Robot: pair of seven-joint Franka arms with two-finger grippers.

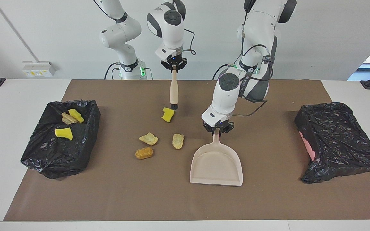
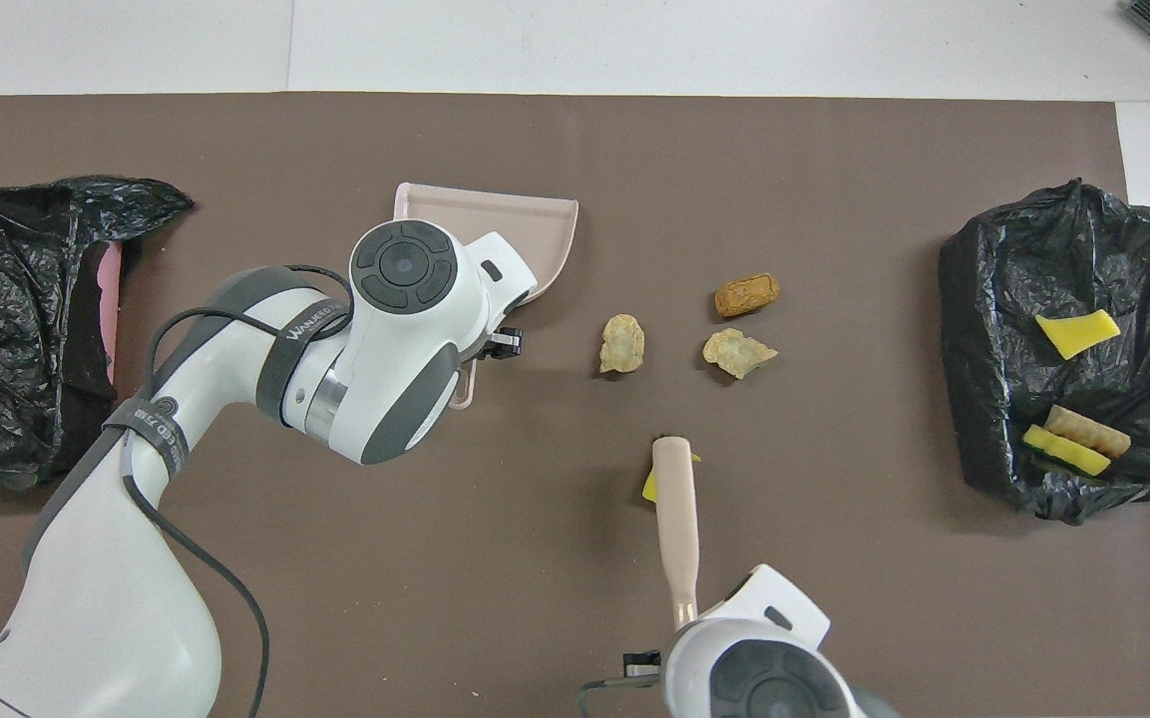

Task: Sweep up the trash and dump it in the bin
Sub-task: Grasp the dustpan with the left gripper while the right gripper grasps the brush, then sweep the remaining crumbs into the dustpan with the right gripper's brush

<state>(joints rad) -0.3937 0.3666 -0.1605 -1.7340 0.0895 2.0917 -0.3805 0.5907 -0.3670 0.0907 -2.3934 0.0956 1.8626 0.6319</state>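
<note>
While our right gripper (image 1: 174, 65) clamps the top of the beige brush (image 1: 174, 91) and hangs it bristles-down, we see its dark tip just above the yellow sponge piece (image 1: 167, 114), on that piece's robot-ward side; in the overhead view the handle covers most of the piece. Our left gripper (image 1: 217, 128) has its fingers closed on the handle of the beige dustpan (image 1: 216, 164), which lies flat on the brown mat (image 1: 268, 199) with its open mouth pointing away from the robots.

Taking the dustpan as our landmark, the loose trash lies beside it toward the right arm's end of the table. Nearest to it is a pale tan chunk (image 1: 177, 141), level with the pan's handle. Next comes a second tan chunk (image 1: 148, 138), with the orange-brown lump (image 1: 144, 153) just beside that chunk and farther from the robots. The yellow sponge piece lies nearer to the robots than the pan.

Well apart from the dustpan, at the right arm's end, sits a black-lined bin (image 1: 43, 160) already holding two yellow pieces (image 1: 63, 133) and a tan chunk (image 1: 68, 119). At the left arm's end sits a second black-bagged bin (image 1: 339, 141) with a pink edge showing.
</note>
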